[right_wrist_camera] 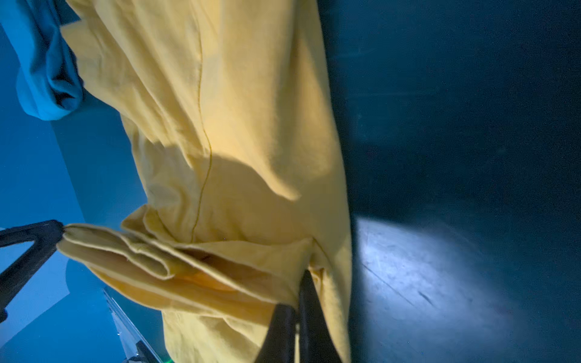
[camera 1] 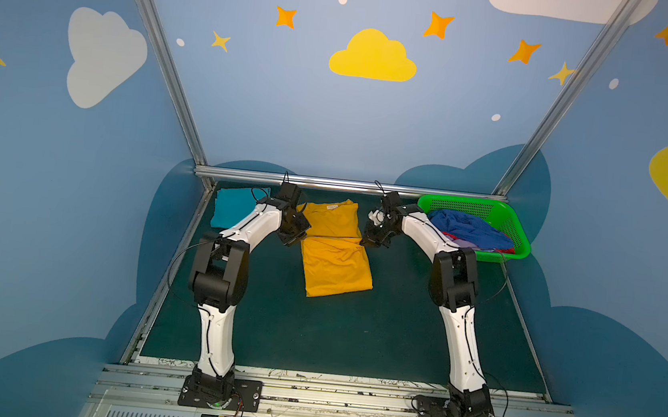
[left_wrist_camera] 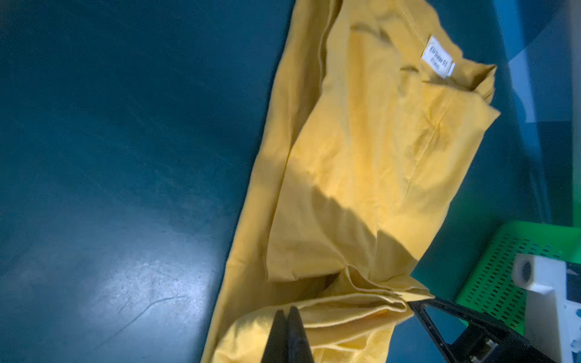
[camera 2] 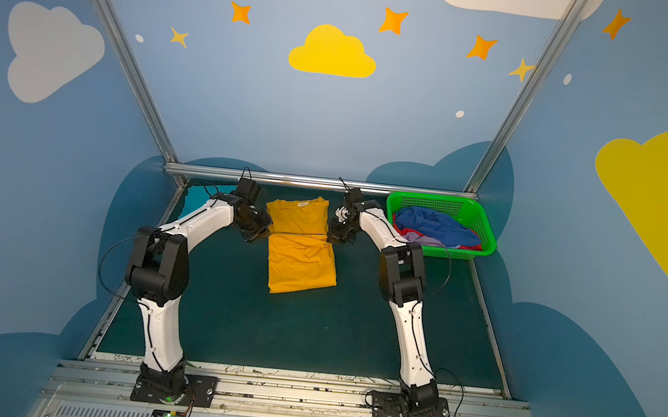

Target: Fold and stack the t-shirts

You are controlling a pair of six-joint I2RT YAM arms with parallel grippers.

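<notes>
on the table (camera 1: 312, 332), yellow t-shirt (camera 1: 335, 260): we see it at the centre, lying from 12 to 6 o'clock, with a crease across its middle.
left gripper (camera 1: 299, 239): at the 9 o'clock end of that crease. From above we cannot see its tips. In the left wrist view its fingers (left_wrist_camera: 276, 339) are pressed together on a bunched yellow fold.
right gripper (camera 1: 367, 241): at the 3 o'clock end. In the right wrist view its fingers (right_wrist_camera: 312, 314) pinch stacked yellow layers.
cross-check: each wrist view also shows the opposite gripper's tip meeting the far corner of the same fold, which we cannot make out from above.
neck label (left_wrist_camera: 437, 61): a clear white tag in the left wrist view, only a pale speck in both top views, at the shirt's 12 o'clock end.
teal t-shirt (camera 1: 236, 208): folded at 10 o'clock, partly behind the left arm.
green basket (camera 1: 487, 202): at 2 o'clock. Only the top views show us its contents: a blue t-shirt (camera 1: 468, 226), a red t-shirt (camera 1: 503, 250) and a lavender t-shirt (camera 1: 464, 244).
</notes>
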